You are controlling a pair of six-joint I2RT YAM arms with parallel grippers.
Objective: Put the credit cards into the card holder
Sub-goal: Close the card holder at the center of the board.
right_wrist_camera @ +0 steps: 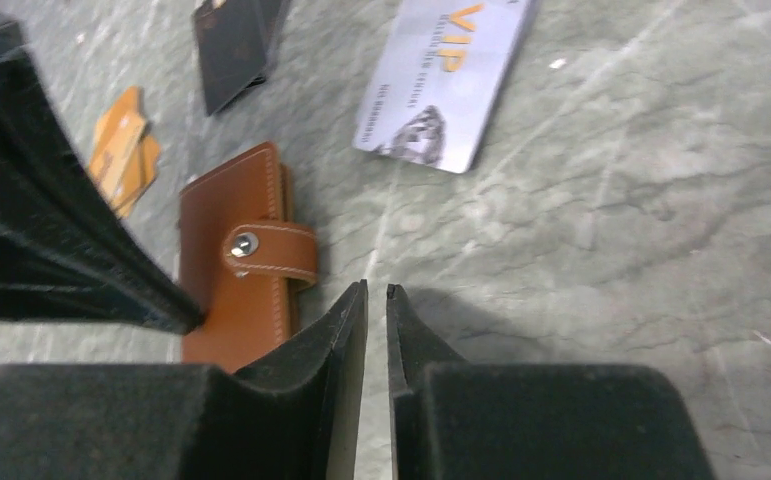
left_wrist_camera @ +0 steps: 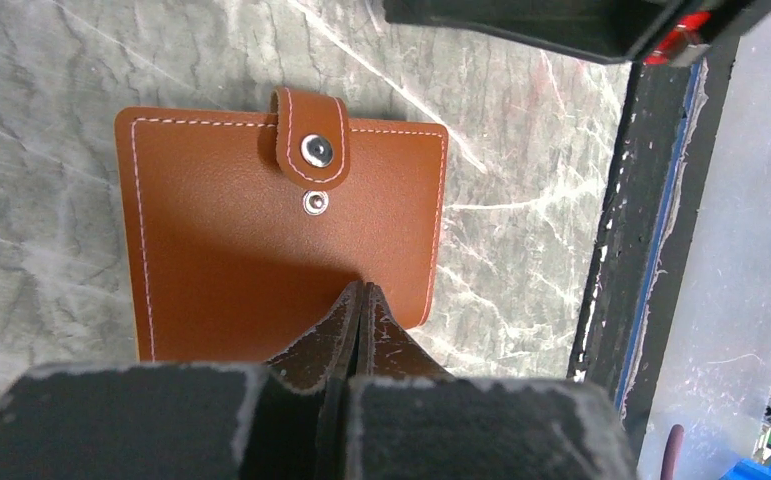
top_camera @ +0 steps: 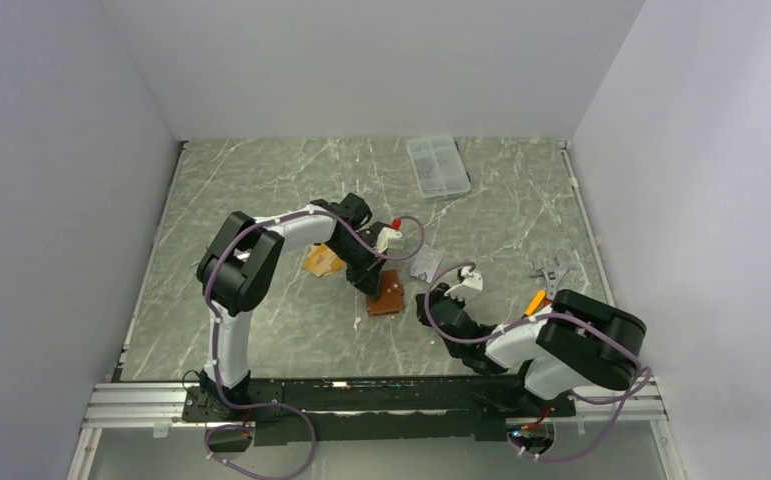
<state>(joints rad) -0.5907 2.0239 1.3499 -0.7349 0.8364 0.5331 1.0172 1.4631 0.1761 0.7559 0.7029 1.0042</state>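
Observation:
The brown leather card holder (left_wrist_camera: pixel 261 230) lies closed on the marble table, its snap tab folded over one edge. It also shows in the top view (top_camera: pixel 389 298) and the right wrist view (right_wrist_camera: pixel 231 280). My left gripper (left_wrist_camera: pixel 362 292) is shut and empty, tips right over the holder's cover near its edge. My right gripper (right_wrist_camera: pixel 377 290) is shut but for a thin slit. It is empty and low over bare table just right of the holder. The silver-grey card (right_wrist_camera: pixel 446 75), black card (right_wrist_camera: pixel 233 45) and orange-tan card (right_wrist_camera: pixel 121 150) lie loose beyond the holder.
A clear plastic compartment box (top_camera: pixel 436 165) lies at the back of the table. A small grey metal object (top_camera: pixel 551 272) lies at the right. The black table frame (left_wrist_camera: pixel 651 250) runs close to the holder. A left-arm finger (right_wrist_camera: pixel 61 230) crosses the right wrist view.

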